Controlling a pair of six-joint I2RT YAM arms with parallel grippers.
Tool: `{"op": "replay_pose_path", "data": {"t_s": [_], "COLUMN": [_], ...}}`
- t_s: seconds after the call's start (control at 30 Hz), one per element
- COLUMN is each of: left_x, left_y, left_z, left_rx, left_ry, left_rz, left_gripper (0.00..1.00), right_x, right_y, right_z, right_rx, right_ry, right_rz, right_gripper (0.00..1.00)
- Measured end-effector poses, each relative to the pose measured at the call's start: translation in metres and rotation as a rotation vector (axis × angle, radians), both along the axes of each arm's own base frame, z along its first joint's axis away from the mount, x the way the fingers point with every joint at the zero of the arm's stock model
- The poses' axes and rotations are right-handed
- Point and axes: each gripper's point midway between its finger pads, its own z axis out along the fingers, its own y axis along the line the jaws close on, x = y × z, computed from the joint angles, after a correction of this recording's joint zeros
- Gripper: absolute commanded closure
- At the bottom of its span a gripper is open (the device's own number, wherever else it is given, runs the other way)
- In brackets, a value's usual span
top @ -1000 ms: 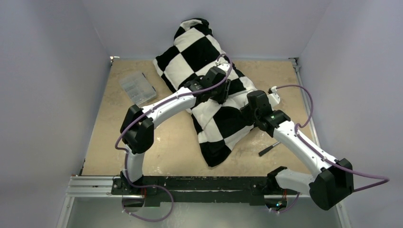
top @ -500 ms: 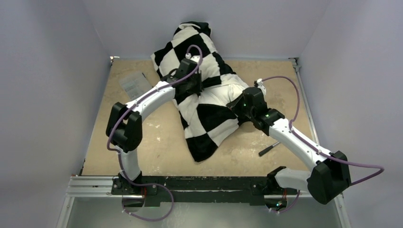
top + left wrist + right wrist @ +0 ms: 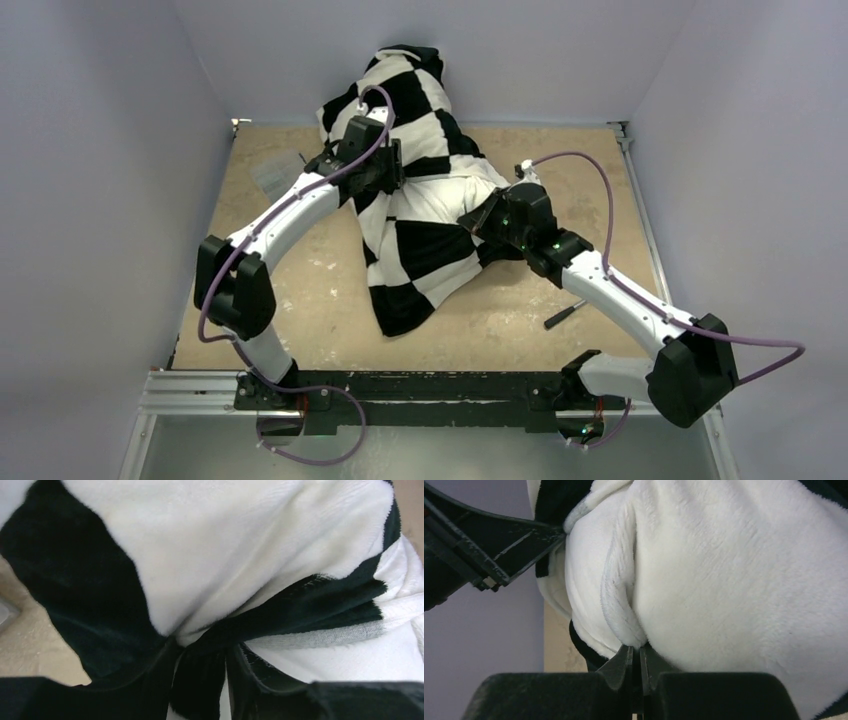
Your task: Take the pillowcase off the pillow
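currently in hand: the peel itself, as i'm judging it; one arm is holding the cover and the other is having it between its jaws too, and the job is looking roughly half done.
the pillowcase (image 3: 415,250): lying across the middle of the table (image 3: 300,290), running from the back wall toward the near edge, with its near end sagging flat and slack.
the pillow (image 3: 450,190): showing as a plain white bulge between the two arms; its far end is seemingly sitting inside the cover.
left gripper (image 3: 392,172): opening around a gathered bunch of checkered cloth by the opening hem.
right gripper (image 3: 640,652): jaws pressing together on a pinched fold of white plush, which i'm taking for the edge of the cover.
next move: calling for the left arm to be drawing the cover off toward the far left while the right is holding firm; a slipping pinch would be dragging the cushion along.
writing: i'm reading none; the clear plastic box (image 3: 275,172) and the dark pen-like tool (image 3: 560,316) are showing no legible label.
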Motion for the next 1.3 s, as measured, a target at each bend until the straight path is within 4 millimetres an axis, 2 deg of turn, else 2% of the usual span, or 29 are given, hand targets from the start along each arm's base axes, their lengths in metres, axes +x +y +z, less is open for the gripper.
{"op": "replay_pose_path", "data": {"t_s": [0.13, 0.27, 0.4, 0.53, 0.7, 0.9, 1.0, 1.13, 1.23, 1.3], "left_x": [-0.018, -0.043, -0.059, -0.073, -0.088, -0.076, -0.073, -0.070, -0.069, -0.069], "left_y": [-0.009, -0.035, -0.051, -0.072, -0.100, -0.104, -0.106, -0.119, -0.126, -0.130], "left_z": [0.024, 0.051, 0.069, 0.077, 0.067, 0.037, 0.017, -0.009, -0.017, -0.018], "left_rx": [0.009, -0.038, -0.092, -0.121, -0.111, -0.057, -0.023, -0.004, -0.018, -0.037], "left_ry": [-0.048, -0.091, -0.107, -0.127, -0.124, -0.104, -0.088, -0.069, -0.069, -0.075], "left_rz": [0.002, -0.036, -0.055, -0.075, -0.105, -0.047, -0.035, -0.037, -0.036, -0.036], "left_gripper": [0.50, 0.48, 0.45, 0.41, 0.29, 0.23, 0.22, 0.22, 0.22, 0.29], "right_x": [-0.002, -0.005, -0.007, -0.011, -0.014, -0.016, -0.017, -0.018, -0.017, -0.016], "right_y": [-0.001, -0.003, -0.005, -0.007, -0.009, -0.010, -0.011, -0.012, -0.014, -0.016], "right_z": [-0.008, -0.020, -0.023, -0.025, -0.026, -0.029, -0.033, -0.038, -0.042, -0.044], "right_rx": [-0.008, -0.019, -0.014, 0.001, 0.025, 0.047, 0.052, 0.047, 0.038, 0.033], "right_ry": [0.005, 0.020, 0.011, -0.001, -0.025, -0.036, -0.034, -0.030, -0.024, -0.024], "right_rz": [0.002, -0.001, -0.003, -0.007, -0.012, -0.019, -0.021, -0.025, -0.036, -0.047], "right_gripper": [1.00, 1.00, 1.00, 1.00, 1.00, 1.00, 1.00, 1.00, 1.00, 1.00]}}
